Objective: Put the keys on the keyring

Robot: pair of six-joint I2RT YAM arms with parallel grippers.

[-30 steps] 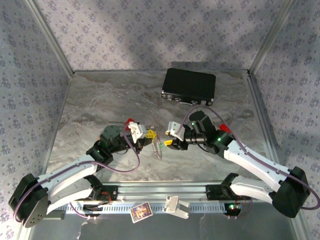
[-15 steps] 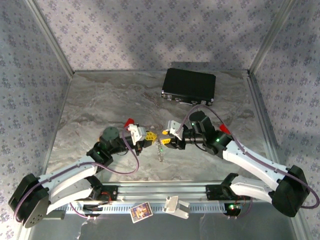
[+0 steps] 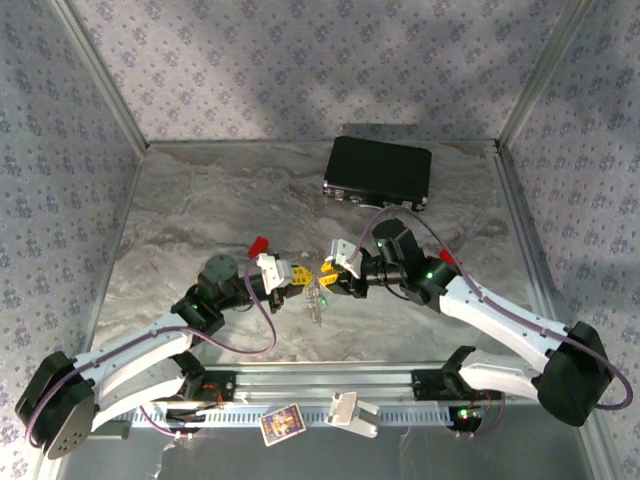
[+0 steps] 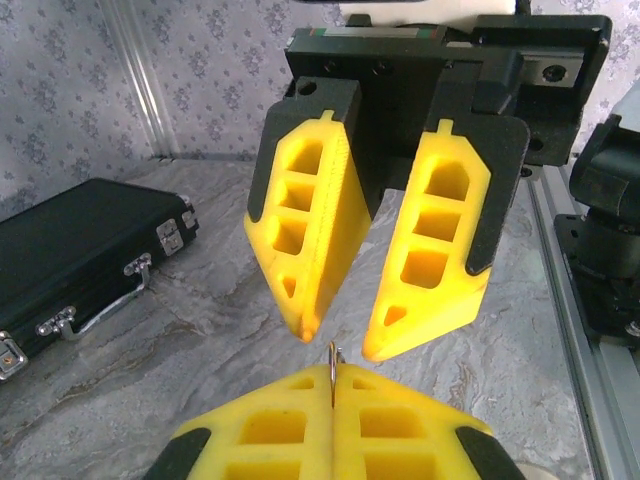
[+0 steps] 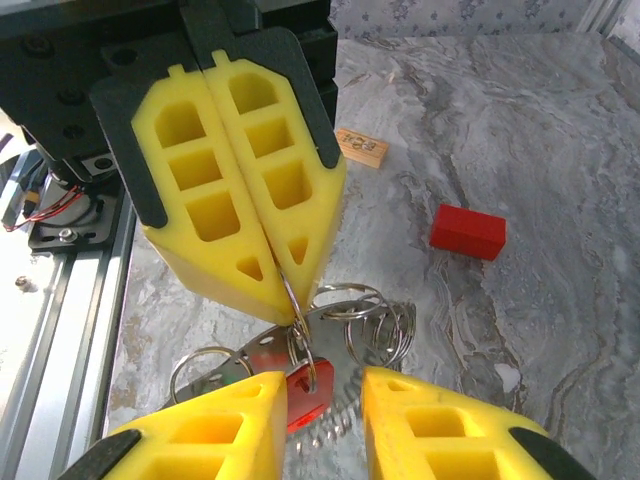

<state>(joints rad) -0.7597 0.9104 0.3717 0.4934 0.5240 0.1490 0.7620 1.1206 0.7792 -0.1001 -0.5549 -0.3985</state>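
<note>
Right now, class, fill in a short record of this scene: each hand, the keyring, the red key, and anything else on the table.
left hand: shut, pinching a wire loop of the keyring, which hangs from it
right hand: open, one finger on either side of the red key
hands: tip to tip, facing each other
red key: against the keyring; cannot tell if threaded
case: black, closed, far side of the table
red block: on the table, apart from both hands
</note>
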